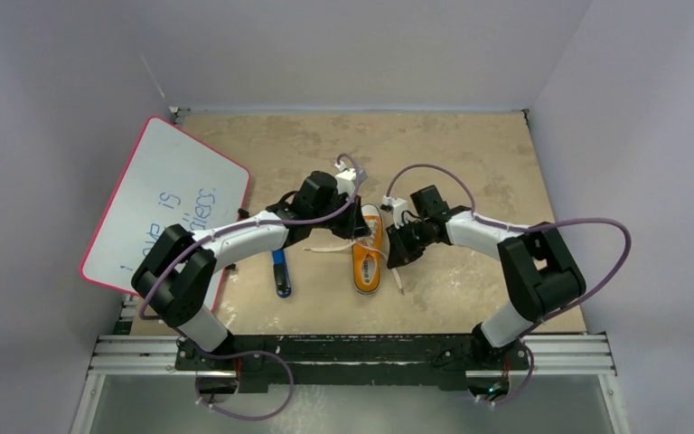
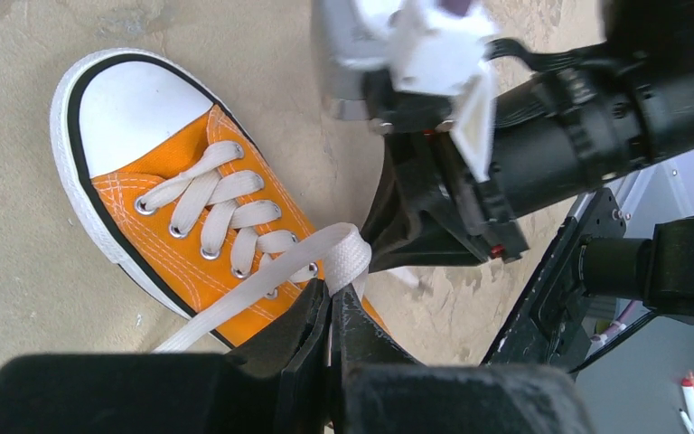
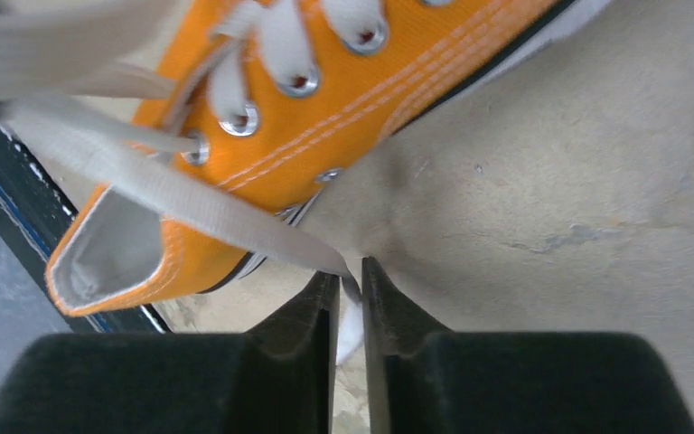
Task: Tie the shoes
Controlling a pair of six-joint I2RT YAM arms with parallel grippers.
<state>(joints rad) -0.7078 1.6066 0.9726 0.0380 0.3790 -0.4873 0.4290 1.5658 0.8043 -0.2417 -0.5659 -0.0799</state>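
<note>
The orange sneaker (image 1: pixel 369 251) with white toe cap lies mid-table, toe toward the back. It also shows in the left wrist view (image 2: pixel 190 208) and the right wrist view (image 3: pixel 325 117). My left gripper (image 2: pixel 334 291) is shut on a white lace (image 2: pixel 271 271), pinching a fold of it just above the shoe's left side (image 1: pixel 354 226). My right gripper (image 3: pixel 351 276) is closing on the other white lace (image 3: pixel 190 194), which runs taut from the eyelets to the fingertips beside the shoe's right side (image 1: pixel 396 258). A lace tail (image 1: pixel 399 280) lies on the table.
A blue-and-black object (image 1: pixel 280 271) lies left of the shoe. A whiteboard (image 1: pixel 167 203) with a pink rim leans at the left. Grey walls enclose the tan table (image 1: pixel 470 154). The right arm's body (image 2: pixel 542 136) is close in front of the left gripper.
</note>
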